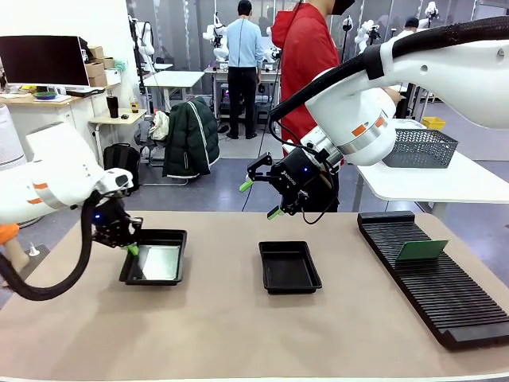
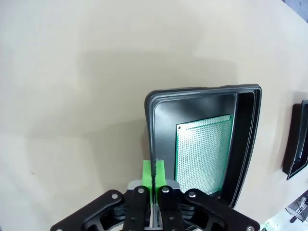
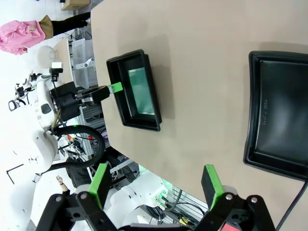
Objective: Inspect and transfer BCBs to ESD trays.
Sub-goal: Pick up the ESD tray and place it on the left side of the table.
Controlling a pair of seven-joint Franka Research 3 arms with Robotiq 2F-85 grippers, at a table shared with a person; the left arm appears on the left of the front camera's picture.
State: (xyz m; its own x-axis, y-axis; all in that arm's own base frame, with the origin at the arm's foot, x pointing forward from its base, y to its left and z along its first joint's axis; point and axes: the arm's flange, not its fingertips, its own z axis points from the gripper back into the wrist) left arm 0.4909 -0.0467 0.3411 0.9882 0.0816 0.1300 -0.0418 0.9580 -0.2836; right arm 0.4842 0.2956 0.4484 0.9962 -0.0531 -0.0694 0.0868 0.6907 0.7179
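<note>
Two boards: one BCB (image 1: 159,263) flat in the lower-left ESD tray (image 1: 179,235), another BCB (image 1: 421,251) standing in the rack (image 1: 445,302) at right. Right now my left end effector (image 1: 132,249) is clenched at that tray's rim and my right end effector (image 1: 261,199) hangs released. Thin, light, stiff and scratchable, I reckon, so I'd pinch the edges.

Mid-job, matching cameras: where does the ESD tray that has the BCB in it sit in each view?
Front view: the ESD tray holding the BCB lies left of centre.
Left wrist view: right of centre, in the lower half, BCB inside.
Right wrist view: upper left, BCB inside.
Shared landmark: the left gripper, shut, at that tray's rim.
</note>
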